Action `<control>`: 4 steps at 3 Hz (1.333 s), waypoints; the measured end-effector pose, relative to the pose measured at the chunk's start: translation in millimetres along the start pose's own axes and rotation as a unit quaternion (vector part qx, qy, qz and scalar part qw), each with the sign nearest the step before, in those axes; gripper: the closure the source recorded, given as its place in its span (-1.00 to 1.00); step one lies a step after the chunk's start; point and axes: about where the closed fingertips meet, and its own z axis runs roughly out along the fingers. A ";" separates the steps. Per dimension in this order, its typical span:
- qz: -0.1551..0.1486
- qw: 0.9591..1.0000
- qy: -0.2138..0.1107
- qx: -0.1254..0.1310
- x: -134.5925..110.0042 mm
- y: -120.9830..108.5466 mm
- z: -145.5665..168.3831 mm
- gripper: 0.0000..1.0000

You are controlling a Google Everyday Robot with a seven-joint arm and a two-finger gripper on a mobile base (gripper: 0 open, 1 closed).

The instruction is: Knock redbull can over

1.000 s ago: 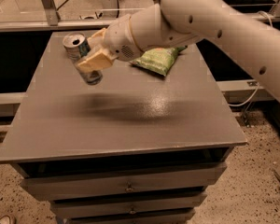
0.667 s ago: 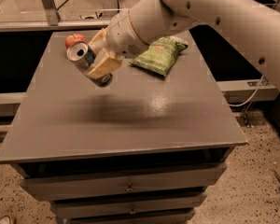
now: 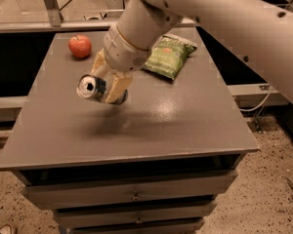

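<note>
The redbull can (image 3: 89, 88) is a slim silver-and-blue can. It lies tipped on its side with its silver pull-tab top facing the camera's left. It hangs a little above the grey table (image 3: 185, 126), and its shadow falls on the tabletop below. My gripper (image 3: 107, 87) is at the left middle of the table, at the end of the large white arm. Its tan fingers (image 3: 118, 86) sit on either side of the can's body and are shut on it.
A red apple (image 3: 80, 46) stands at the table's back left. A green chip bag (image 3: 169, 56) lies at the back, right of the arm. The table has drawers below its front edge. A speckled floor and a cable are at the right.
The gripper has moved from the table's back left toward the front and middle, carrying the tipped can with it. The apple, hidden behind them before, now shows fully.
</note>
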 end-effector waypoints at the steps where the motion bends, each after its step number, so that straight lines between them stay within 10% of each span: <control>1: -0.014 0.996 0.059 -0.060 7.3 6.1 18.0 1.00; 4: 0.040 0.980 0.131 -0.145 8.6 3.7 53.8 -0.26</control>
